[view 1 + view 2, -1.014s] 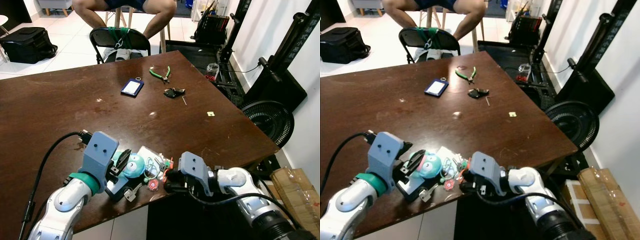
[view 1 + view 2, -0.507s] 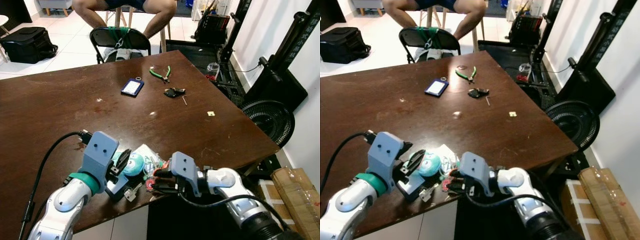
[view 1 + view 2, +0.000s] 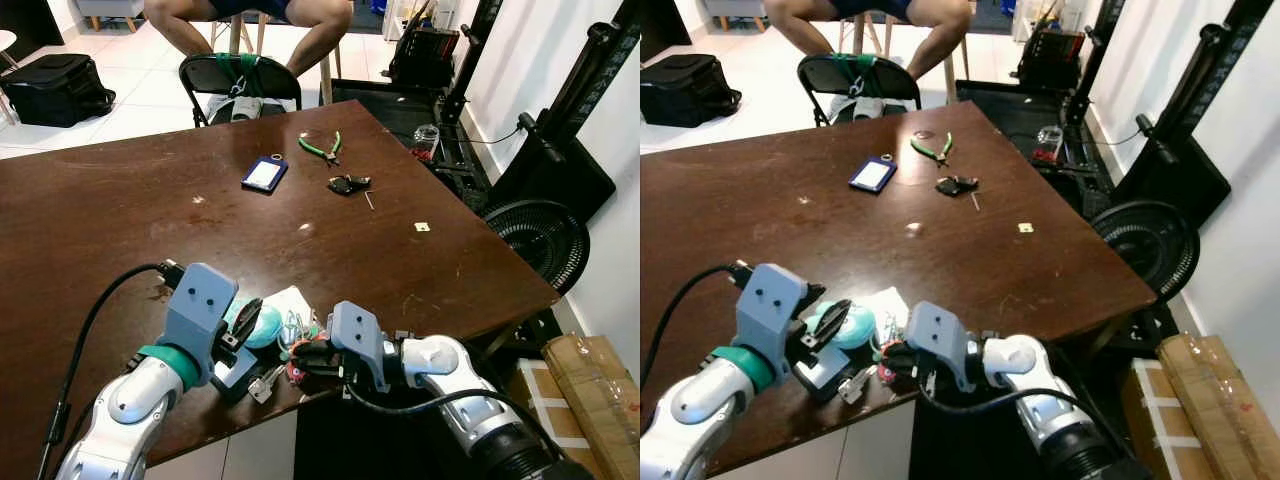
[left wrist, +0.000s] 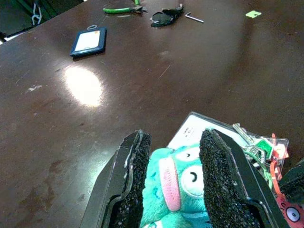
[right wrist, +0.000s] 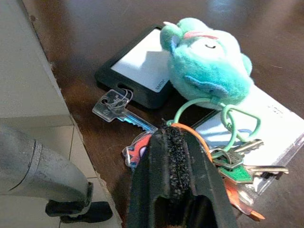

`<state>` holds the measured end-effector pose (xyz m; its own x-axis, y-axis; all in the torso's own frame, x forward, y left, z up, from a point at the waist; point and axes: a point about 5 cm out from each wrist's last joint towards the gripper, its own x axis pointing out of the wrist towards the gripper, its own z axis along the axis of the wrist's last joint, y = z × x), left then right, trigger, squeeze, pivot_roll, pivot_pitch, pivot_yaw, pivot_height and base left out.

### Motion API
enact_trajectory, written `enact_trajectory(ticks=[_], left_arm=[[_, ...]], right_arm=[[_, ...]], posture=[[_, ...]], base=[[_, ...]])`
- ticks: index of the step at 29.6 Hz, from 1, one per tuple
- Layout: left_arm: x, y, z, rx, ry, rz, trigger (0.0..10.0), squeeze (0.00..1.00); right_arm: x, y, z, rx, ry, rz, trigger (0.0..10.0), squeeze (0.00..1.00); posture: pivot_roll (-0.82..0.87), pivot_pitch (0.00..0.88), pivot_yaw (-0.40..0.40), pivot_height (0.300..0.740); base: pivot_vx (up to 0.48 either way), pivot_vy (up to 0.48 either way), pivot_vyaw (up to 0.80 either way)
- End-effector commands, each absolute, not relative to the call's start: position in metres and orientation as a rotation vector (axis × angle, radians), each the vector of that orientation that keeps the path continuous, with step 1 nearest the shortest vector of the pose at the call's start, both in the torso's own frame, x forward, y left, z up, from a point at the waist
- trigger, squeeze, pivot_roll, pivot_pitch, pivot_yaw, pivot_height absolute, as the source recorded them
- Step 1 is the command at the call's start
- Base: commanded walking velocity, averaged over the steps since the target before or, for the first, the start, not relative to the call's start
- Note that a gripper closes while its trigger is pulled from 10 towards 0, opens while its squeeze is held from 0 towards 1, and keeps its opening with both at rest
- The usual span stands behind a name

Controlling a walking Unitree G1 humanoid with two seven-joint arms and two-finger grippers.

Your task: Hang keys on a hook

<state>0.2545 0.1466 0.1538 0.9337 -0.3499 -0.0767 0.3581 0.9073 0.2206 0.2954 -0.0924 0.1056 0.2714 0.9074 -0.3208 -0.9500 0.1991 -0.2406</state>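
Key bunch (image 5: 232, 164) — silver metal keys on a pale green wire loop, orange-red tags mixed in — lies at the near edge of the dark brown wooden table (image 3: 120, 200), directly ahead of the right gripper (image 3: 297, 357).

Right gripper: black foam-faced fingers pressed together, tips at the near side of the bunch, over an orange ring. Whether anything is actually caught between the pads — cannot tell. The bunch lies between the two grippers; the right is the nearer to the metal.

Left gripper (image 4: 173, 178): fingers spread above a teal plush keychain toy (image 4: 178, 183) with pink mouth, soft and fuzzy; pads are clear of it, not touching the fur.

Under the toy: a black-framed card holder (image 5: 137, 66) with white insert, flat and rigid. One loose silver key (image 5: 118, 111) trails from its slot toward the table edge, long axis roughly parallel to the edge. A clear plastic sleeve (image 5: 280, 126) lies beneath the green loop.

Far side of table: blue badge holder (image 3: 264, 173), green-handled pliers (image 3: 322, 149), black key fob (image 3: 347, 184).

No hook is visible.
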Motion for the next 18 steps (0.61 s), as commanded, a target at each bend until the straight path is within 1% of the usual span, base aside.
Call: enact_trajectory(ticks=[1,2,3,4,5,11,12,13,14,15,16,17,18], left_arm=[[0.2516,0.1455,0.1514,0.238,0.051,-0.372,10.0,0.00],[0.2516,0.1453,0.1514,0.238,0.050,-0.373,10.0,0.00],[0.2516,0.1453,0.1514,0.238,0.051,-0.374,10.0,0.00],[0.2516,0.1453,0.1514,0.238,0.051,-0.374,10.0,0.00],[0.2516,0.1453,0.1514,0.238,0.051,-0.374,10.0,0.00],[0.2516,0.1454,0.1514,0.239,0.051,-0.373,10.0,0.00],[0.2515,0.1455,0.1514,0.239,0.051,-0.372,10.0,0.00],[0.2515,0.1455,0.1514,0.239,0.051,-0.372,10.0,0.00],[0.2515,0.1455,0.1514,0.239,0.051,-0.372,10.0,0.00],[0.2516,0.1456,0.1514,0.240,0.051,-0.372,10.0,0.00],[0.2516,0.1456,0.1514,0.240,0.051,-0.372,10.0,0.00],[0.2517,0.1457,0.1514,0.240,0.051,-0.372,10.0,0.00],[0.2517,0.1457,0.1514,0.240,0.051,-0.372,10.0,0.00]], right_arm=[[0.2955,-0.0927,0.1064,-0.420,0.118,1.299,0.0,0.00],[0.2956,-0.0933,0.1063,-0.420,0.119,1.295,0.0,0.00],[0.2951,-0.0946,0.1049,-0.434,0.128,1.298,4.0,0.00],[0.2951,-0.0946,0.1049,-0.434,0.128,1.298,4.0,0.00],[0.2953,-0.0960,0.1035,-0.452,0.133,1.293,10.0,0.00],[0.2980,-0.1001,0.1015,-0.482,0.144,1.270,10.0,0.00],[0.2998,-0.1016,0.1017,-0.486,0.146,1.262,10.0,0.72],[0.3013,-0.1025,0.1019,-0.485,0.148,1.256,10.0,0.91],[0.3013,-0.1025,0.1019,-0.485,0.148,1.256,10.0,0.91],[0.3026,-0.1021,0.1022,-0.486,0.146,1.253,10.0,1.00],[0.3026,-0.1021,0.1022,-0.486,0.146,1.253,10.0,1.00],[0.3037,-0.1008,0.1027,-0.490,0.141,1.251,10.0,0.83],[0.3037,-0.1008,0.1027,-0.490,0.141,1.251,10.0,0.83]], posture=[[0.01,0.052,0.069,0.740],[0.01,0.052,0.069,0.740],[0.01,0.052,0.069,0.740],[0.01,0.052,0.069,0.740],[0.01,0.051,0.069,0.740],[0.01,0.049,0.067,0.740],[0.01,0.049,0.067,0.740],[0.01,0.049,0.067,0.740],[0.01,0.049,0.067,0.740],[0.01,0.049,0.067,0.740],[0.01,0.049,0.067,0.740],[0.01,0.049,0.067,0.740],[0.01,0.049,0.067,0.740]], base=[[0.000,0.000,0.00],[0.000,0.000,0.00],[0.000,0.000,0.00],[0.000,0.000,0.00],[0.000,0.000,0.00],[0.000,0.000,0.00],[0.000,0.000,0.00],[0.000,0.000,0.00],[0.000,0.000,0.00],[0.000,0.000,0.00],[0.000,0.000,0.00],[0.000,0.000,0.00],[0.000,0.000,0.00]])
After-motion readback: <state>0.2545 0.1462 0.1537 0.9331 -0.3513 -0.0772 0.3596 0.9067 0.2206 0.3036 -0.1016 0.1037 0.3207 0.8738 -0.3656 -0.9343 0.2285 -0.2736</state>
